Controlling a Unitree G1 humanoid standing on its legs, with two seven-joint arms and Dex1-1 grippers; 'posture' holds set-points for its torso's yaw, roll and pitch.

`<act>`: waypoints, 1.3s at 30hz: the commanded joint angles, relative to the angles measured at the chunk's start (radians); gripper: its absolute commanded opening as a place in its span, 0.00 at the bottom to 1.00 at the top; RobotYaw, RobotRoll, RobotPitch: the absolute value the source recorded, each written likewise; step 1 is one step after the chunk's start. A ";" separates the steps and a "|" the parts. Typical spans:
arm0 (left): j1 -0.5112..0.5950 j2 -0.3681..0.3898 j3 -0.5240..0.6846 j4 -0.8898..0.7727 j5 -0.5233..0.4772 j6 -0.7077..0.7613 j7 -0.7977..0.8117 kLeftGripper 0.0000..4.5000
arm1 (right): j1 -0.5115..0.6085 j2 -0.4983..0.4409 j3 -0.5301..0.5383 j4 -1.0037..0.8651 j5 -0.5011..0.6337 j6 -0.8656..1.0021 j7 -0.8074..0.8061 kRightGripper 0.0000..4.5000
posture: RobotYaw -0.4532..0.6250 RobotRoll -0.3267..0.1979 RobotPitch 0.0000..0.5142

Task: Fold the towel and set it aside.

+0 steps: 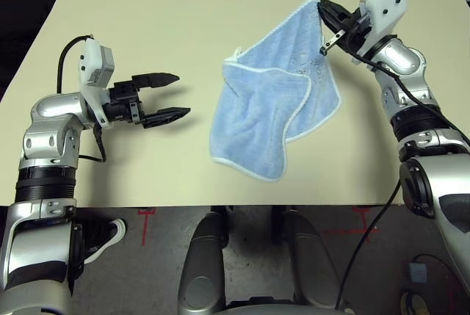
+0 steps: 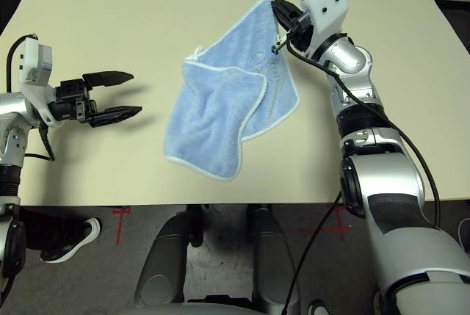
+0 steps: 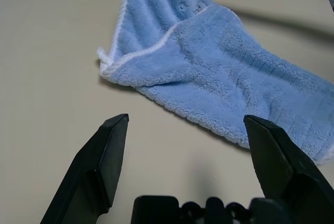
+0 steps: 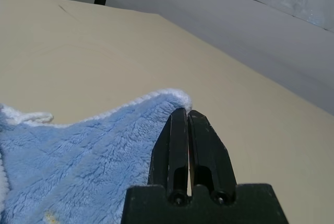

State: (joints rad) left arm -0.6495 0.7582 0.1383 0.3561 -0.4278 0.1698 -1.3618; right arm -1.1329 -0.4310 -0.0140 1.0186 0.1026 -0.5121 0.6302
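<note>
The light-blue towel (image 1: 273,109) with white edging lies rumpled and partly folded over itself in the middle of the beige table (image 1: 147,21). Its far right corner is lifted off the surface, and my right gripper (image 1: 322,8) is shut on that corner (image 4: 175,101). Left of the towel, my left gripper (image 1: 174,95) hovers open with nothing between its fingers, pointing at the towel's left edge (image 3: 112,65) a short way off.
The table's front edge (image 1: 220,205) runs close below the towel. A shoe (image 1: 103,238) and red floor marks (image 1: 143,216) show under the table at the left. Black cables (image 1: 367,256) hang by my right arm.
</note>
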 commanded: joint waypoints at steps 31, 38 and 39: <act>-0.183 -0.171 -0.006 0.124 0.043 -0.032 0.231 1.00 | -0.599 0.095 -0.293 0.091 0.239 -0.063 0.121 0.01 | 0.42 0.62 0.58; -0.332 -0.236 -0.002 0.230 0.074 -0.082 0.333 1.00 | -0.578 0.096 -0.307 0.088 0.249 -0.045 0.110 0.01 | 0.41 0.62 0.56; -0.356 -0.248 -0.003 0.232 0.065 -0.072 0.331 1.00 | -0.570 0.101 -0.304 0.086 0.246 -0.037 0.111 0.01 | 0.41 0.62 0.56</act>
State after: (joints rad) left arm -0.9846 0.5217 0.1407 0.5783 -0.3608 0.0998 -1.0305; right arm -1.6824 -0.3227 -0.3191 1.1442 0.3430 -0.5495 0.7335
